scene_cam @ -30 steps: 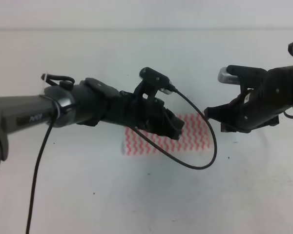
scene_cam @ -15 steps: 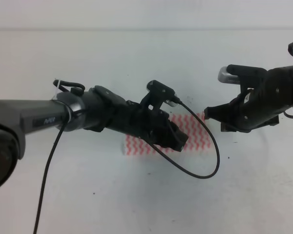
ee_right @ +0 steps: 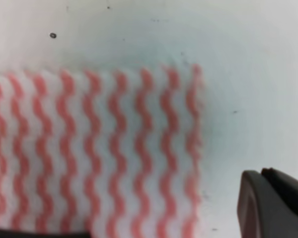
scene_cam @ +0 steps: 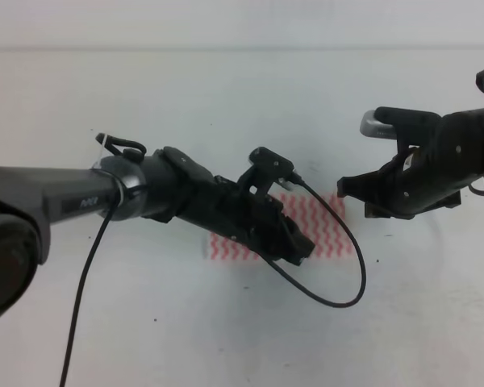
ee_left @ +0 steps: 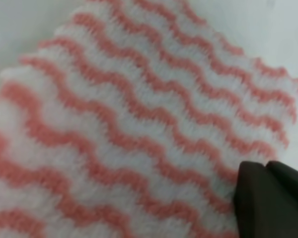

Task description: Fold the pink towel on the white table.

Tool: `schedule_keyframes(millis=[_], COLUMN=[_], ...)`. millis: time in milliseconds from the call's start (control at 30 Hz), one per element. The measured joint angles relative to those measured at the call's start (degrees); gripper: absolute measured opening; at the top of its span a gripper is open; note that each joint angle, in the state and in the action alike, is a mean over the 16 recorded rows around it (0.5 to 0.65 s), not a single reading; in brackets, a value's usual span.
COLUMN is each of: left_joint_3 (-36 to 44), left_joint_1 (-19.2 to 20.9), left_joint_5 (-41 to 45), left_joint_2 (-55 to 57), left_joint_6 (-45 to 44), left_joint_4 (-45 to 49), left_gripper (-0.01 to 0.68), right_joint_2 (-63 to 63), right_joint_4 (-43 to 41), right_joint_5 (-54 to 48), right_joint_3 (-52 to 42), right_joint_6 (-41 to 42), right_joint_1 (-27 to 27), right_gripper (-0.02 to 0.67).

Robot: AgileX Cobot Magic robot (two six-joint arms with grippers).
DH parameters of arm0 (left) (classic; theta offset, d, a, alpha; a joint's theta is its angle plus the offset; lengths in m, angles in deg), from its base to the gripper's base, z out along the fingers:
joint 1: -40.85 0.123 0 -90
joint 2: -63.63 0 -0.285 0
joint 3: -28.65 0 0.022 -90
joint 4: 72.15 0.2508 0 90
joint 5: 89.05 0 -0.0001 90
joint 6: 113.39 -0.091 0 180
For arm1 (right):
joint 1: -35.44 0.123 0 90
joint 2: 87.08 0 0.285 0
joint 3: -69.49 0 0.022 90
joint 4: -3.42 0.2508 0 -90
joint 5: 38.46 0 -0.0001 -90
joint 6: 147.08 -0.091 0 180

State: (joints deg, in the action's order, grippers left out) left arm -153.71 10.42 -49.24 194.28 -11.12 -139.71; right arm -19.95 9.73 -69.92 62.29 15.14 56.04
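Here, thin pink-and-white wavy-striped towel (scene_cam: 319, 230) lies flat on plain white speckled table (scene_cam: 145, 105). Left gripper (scene_cam: 298, 246) sits low over the towel's middle, grip state unclear. Right gripper (scene_cam: 351, 189) hovers just past its right edge, jaw state unclear.

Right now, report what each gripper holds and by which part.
Right gripper holds nothing; it hangs apart from the pink towel. Left gripper sits low over the towel; whether it pinches the cloth cannot be told.
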Motion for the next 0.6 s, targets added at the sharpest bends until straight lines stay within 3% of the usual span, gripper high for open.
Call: schedule_keyframes(millis=[300, 600], left_joint_3=[-0.01, 0.1], left_joint_1=[0.09, 2.05], left_joint_5=[0.17, -1.81], left_joint_2=[-3.49, -8.51], left_joint_6=[0.92, 8.92], left_joint_4=[2.07, 10.27], left_gripper=[-0.005, -0.005], right_joint_2=[0.02, 0.04], right_joint_4=[0.28, 1.54], right_joint_5=[-0.12, -5.32], right_joint_3=[0.19, 3.24], right_joint_6=[0.0, 0.0], right_joint_1=[0.0, 0.0], right_gripper=[-0.018, -0.015])
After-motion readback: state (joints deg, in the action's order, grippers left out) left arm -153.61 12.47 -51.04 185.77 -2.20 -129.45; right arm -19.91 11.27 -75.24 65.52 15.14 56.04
